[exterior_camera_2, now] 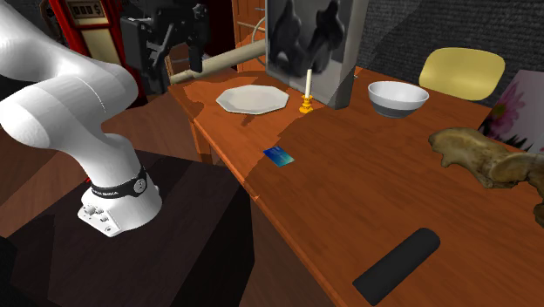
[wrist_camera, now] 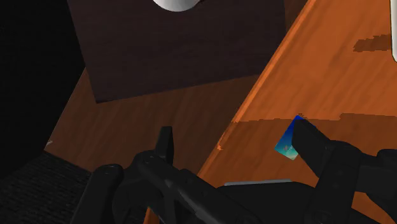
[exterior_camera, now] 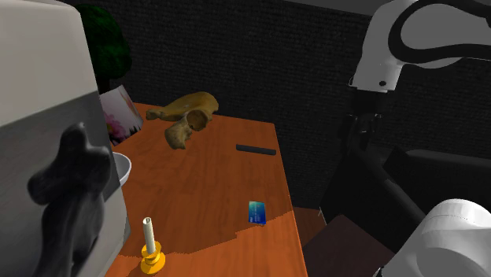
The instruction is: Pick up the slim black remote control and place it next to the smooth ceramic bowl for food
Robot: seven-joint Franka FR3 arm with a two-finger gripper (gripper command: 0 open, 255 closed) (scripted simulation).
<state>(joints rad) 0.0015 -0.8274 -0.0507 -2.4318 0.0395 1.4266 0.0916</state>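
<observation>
The slim black remote (exterior_camera: 256, 149) (exterior_camera_2: 397, 266) lies flat on the orange wooden table (exterior_camera: 212, 189), close to its edge on the arm's side. A white bowl (exterior_camera_2: 398, 98) stands far from it across the table; in the shoulder view the bowl (exterior_camera: 123, 168) is half hidden behind a grey box. My black gripper (exterior_camera_2: 179, 63) (wrist_camera: 235, 141) hangs open and empty beside the table, out past the table edge. Its fingertips (wrist_camera: 167, 141) stand wide apart, and a small blue card (wrist_camera: 286, 144) on the table shows just behind one of them.
A tan bone-like object (exterior_camera: 189, 116) (exterior_camera_2: 484, 155) lies near the remote. A blue card (exterior_camera: 256, 212) (exterior_camera_2: 279, 157), a white candle in a yellow holder (exterior_camera: 152, 245) (exterior_camera_2: 306, 92), a white plate (exterior_camera_2: 252, 98) and a tall grey box (exterior_camera_2: 314, 44) share the table. A yellow chair (exterior_camera_2: 462, 68) stands behind.
</observation>
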